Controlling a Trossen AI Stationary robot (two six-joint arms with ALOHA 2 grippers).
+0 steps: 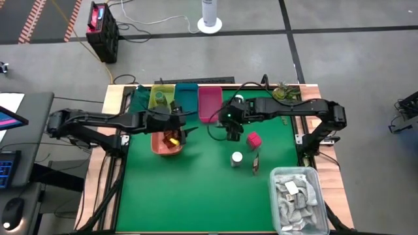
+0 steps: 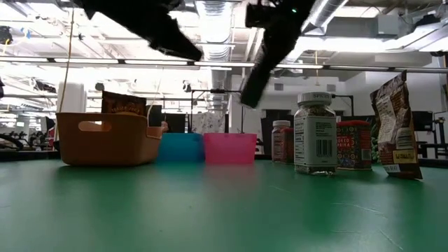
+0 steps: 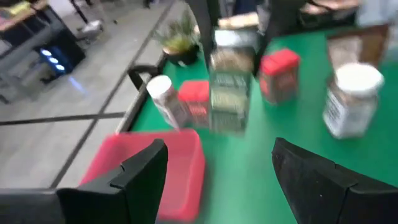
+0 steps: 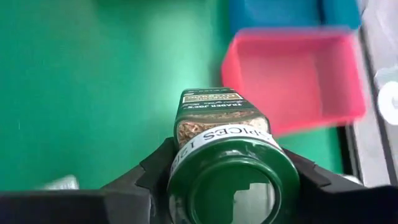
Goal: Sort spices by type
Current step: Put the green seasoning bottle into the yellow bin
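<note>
My right gripper (image 1: 232, 130) is shut on a green-capped spice jar (image 4: 227, 134) and hangs over the mat beside the pink tray (image 1: 209, 103). My left gripper (image 3: 217, 162) is open above the orange tray (image 1: 166, 145), which holds a sachet (image 2: 124, 105). On the mat stand a white-capped jar (image 1: 236, 158), a pink pack (image 1: 253, 139) and a red-brown sachet (image 1: 256, 160). Another white-capped jar (image 1: 239, 99) stands by the pink tray's far end. My right gripper pinches the green-capped jar between its two fingers (image 4: 155, 168), at the cap end (image 4: 231, 180), with one finger on each side. The cap faces the wrist and the jar's base (image 4: 211, 99) points away along the fingers. The jar is lifted clear of the mat.
Yellow-green (image 1: 160, 96), teal (image 1: 187, 96) and pink trays line the far edge. A grey bin of pale rags (image 1: 297, 196) sits at the near right corner. The low view shows a tall jar (image 2: 316, 133), a red pack (image 2: 353, 145) and a sachet (image 2: 395, 126) standing on the right.
</note>
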